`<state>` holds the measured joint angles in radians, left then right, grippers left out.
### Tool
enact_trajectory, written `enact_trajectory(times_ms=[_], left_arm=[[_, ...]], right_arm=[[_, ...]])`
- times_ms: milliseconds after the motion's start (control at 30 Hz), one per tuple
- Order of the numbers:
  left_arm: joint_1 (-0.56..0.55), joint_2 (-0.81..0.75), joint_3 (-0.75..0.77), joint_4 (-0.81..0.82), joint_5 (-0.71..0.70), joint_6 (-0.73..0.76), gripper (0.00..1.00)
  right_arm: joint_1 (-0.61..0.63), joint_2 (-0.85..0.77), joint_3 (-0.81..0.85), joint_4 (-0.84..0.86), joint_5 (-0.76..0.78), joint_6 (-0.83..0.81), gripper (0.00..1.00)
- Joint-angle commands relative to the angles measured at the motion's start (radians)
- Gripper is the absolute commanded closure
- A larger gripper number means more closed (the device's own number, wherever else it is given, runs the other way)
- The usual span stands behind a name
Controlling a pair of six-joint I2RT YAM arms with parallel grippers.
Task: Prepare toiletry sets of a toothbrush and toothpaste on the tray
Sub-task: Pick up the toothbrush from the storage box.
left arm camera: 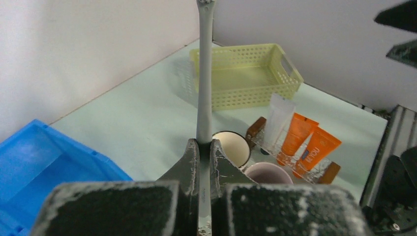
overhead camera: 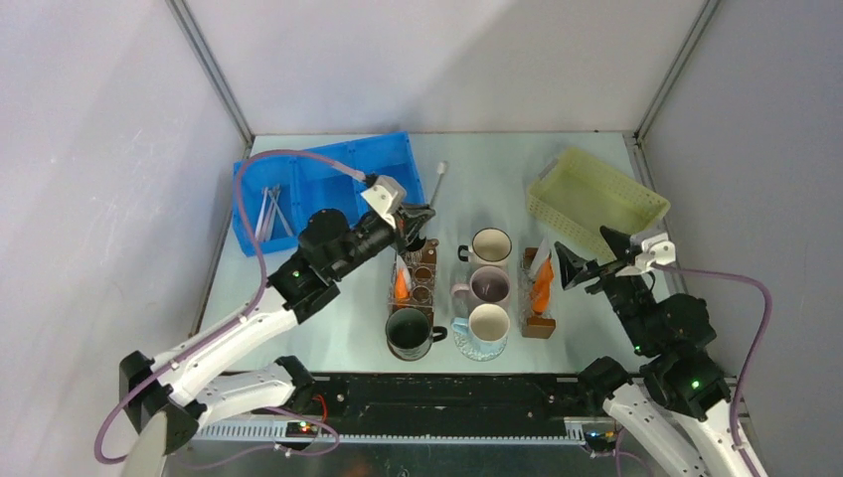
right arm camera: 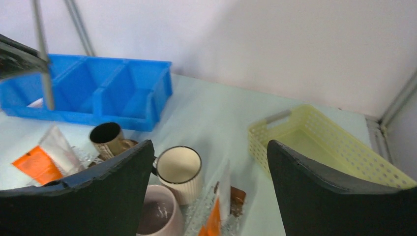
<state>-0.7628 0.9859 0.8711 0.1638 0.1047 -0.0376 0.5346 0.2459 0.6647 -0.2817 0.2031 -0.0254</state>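
Over the table beside the mugs (overhead camera: 489, 283), my left gripper (left arm camera: 204, 145) pinches the grey toothbrush (left arm camera: 204, 73) low on its handle; I should pass it to my right gripper. My right gripper (right arm camera: 209, 147) gapes wide near the orange toothpaste (overhead camera: 542, 283).

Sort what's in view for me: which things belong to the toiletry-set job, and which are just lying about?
Job: grey toothbrush, gripped in the left tool; orange toothpaste tubes; spare toothbrushes in the blue bin; yellow basket, probably the tray.
Lying about: mugs.
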Motion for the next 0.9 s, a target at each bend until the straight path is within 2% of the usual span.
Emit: enact_trajectory(times_ms=[0, 133, 467, 633, 867], left_arm=[[-0.067, 0.030, 0.048, 0.066, 0.002, 0.079, 1.00], [-0.127, 0.066, 0.067, 0.095, -0.003, 0.088, 1.00], [-0.237, 0.165, 0.129, 0.154, 0.010, 0.099, 1.00], [-0.270, 0.202, 0.159, 0.161, 0.019, 0.112, 1.00], [-0.302, 0.226, 0.176, 0.151, 0.010, 0.136, 1.00]], right_arm=[[0.005, 0.100, 0.122, -0.017, -0.154, 0.068, 0.14], [0.005, 0.173, 0.173, 0.036, -0.302, 0.125, 0.18], [0.007, 0.326, 0.184, 0.289, -0.476, 0.266, 0.30], [0.017, 0.385, 0.184, 0.386, -0.521, 0.325, 0.35], [0.048, 0.435, 0.184, 0.439, -0.494, 0.339, 0.41]])
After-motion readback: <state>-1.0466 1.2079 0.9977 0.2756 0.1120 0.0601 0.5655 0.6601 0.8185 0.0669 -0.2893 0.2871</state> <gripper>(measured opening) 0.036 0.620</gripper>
